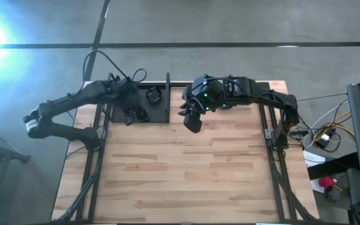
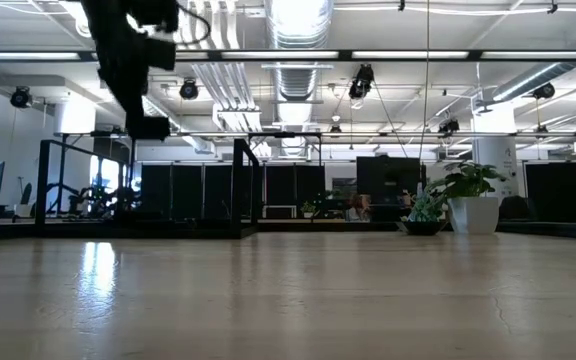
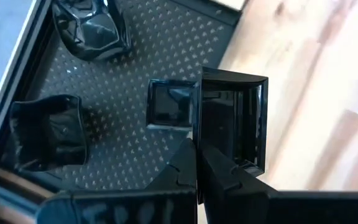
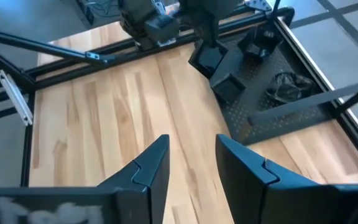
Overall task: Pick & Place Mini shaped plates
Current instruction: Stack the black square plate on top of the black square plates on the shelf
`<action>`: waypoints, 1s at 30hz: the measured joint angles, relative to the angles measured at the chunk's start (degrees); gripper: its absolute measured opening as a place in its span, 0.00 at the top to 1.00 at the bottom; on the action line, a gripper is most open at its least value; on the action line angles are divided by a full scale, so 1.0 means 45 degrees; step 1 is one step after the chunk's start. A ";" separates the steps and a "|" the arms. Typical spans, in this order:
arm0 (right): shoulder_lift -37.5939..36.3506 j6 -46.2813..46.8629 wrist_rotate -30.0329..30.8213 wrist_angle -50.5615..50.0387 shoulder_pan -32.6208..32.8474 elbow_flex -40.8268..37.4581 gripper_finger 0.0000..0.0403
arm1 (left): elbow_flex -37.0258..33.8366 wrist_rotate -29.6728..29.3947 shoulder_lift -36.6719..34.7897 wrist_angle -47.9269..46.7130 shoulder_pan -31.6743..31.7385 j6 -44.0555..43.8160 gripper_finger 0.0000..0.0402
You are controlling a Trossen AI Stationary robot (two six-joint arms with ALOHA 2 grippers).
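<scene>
My left gripper (image 3: 197,155) is over the perforated black tray (image 3: 129,162) at the table's far left (image 1: 158,115) and is shut on a glossy black square plate (image 3: 232,118). Another small square plate (image 3: 169,104) lies flat on the tray beside it. Two crumpled-looking rounded plates (image 3: 92,28) (image 3: 45,130) also rest on the tray. My right gripper (image 4: 191,155) is open and hovers over bare wood near the table's far middle (image 1: 192,122), touching nothing. My left gripper pinches the square plate by one side wall (image 3: 199,134), one finger inside the dish and one outside. The fingers come from above, pointing down. In the low view the plate (image 2: 148,128) hangs below the gripper, lifted clear of the table.
The tray has a raised black frame (image 1: 167,94) along its right side. The wooden table (image 1: 186,169) stretches bare toward the near edge. A potted plant (image 2: 465,195) stands beyond the table's far edge. Cables and boxes (image 1: 324,134) lie off the table's right.
</scene>
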 joint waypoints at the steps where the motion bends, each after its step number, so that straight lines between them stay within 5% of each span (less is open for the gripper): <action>1: -0.0070 0.0003 0.0003 -0.0158 0.0003 0.0000 0.70 | -0.0352 0.0010 0.0084 0.0448 0.0147 0.0143 1.00; 13: -0.0747 0.0466 0.0005 -0.0566 0.0019 0.0000 0.69 | -0.3049 0.0894 0.1563 0.3927 0.1968 0.1567 1.00; 30: -0.0769 0.0461 0.0013 -0.0570 0.0019 0.0000 0.73 | -0.3617 0.1312 0.3460 0.5686 0.2505 0.2293 1.00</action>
